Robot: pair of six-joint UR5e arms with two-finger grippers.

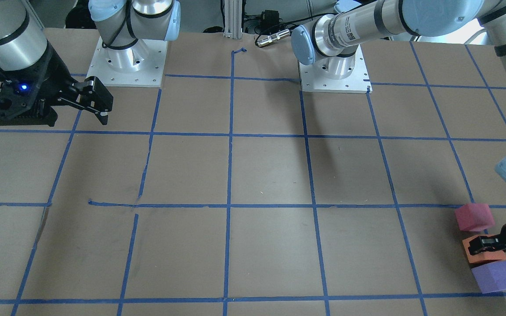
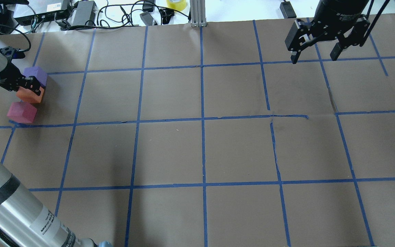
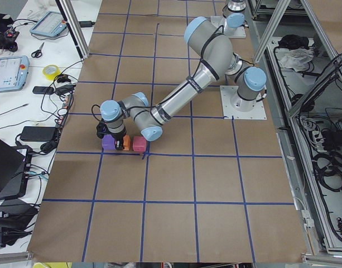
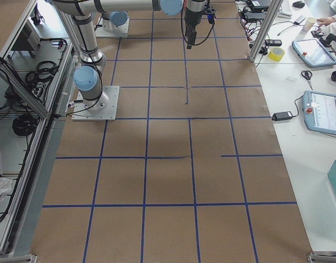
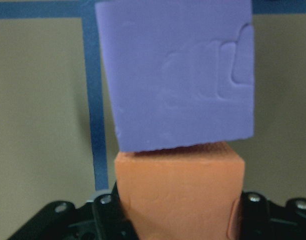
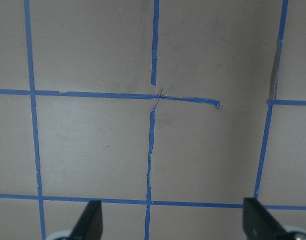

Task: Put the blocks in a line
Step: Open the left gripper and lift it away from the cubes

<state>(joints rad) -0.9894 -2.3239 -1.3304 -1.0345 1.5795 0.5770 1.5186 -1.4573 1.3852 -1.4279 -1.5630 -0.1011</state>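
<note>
Front-facing view: a red-pink block (image 1: 474,217), an orange block (image 1: 471,258) and a purple block (image 1: 494,276) sit in a slanted row on the brown paper counter (image 1: 270,171). They are on the robot's left half, near the long edge opposite the robot. Purple touches orange; red-pink lies just beside orange. The left gripper (image 1: 499,257) points straight down, its fingers pinching the orange block's sides. The right gripper (image 1: 98,103) hangs over the other half, well apart from the row, jaws spread.

Overhead view: the row runs along the view's left edge, purple nearest the far edge. The right gripper hovers wide open above a blue tape line (image 2: 324,60) near the far right corner.

Left side view: the near arm bends low over the blocks, hiding most of the orange one.

Right side view: the right gripper is too small to judge.

Left wrist view: the orange block fills the gap between the black fingers (image 5: 105,210), which appear to pinch its sides. Purple lies skewed against its far face.

Right wrist view: two fingertips wide apart, with paper and tape beneath.
</note>
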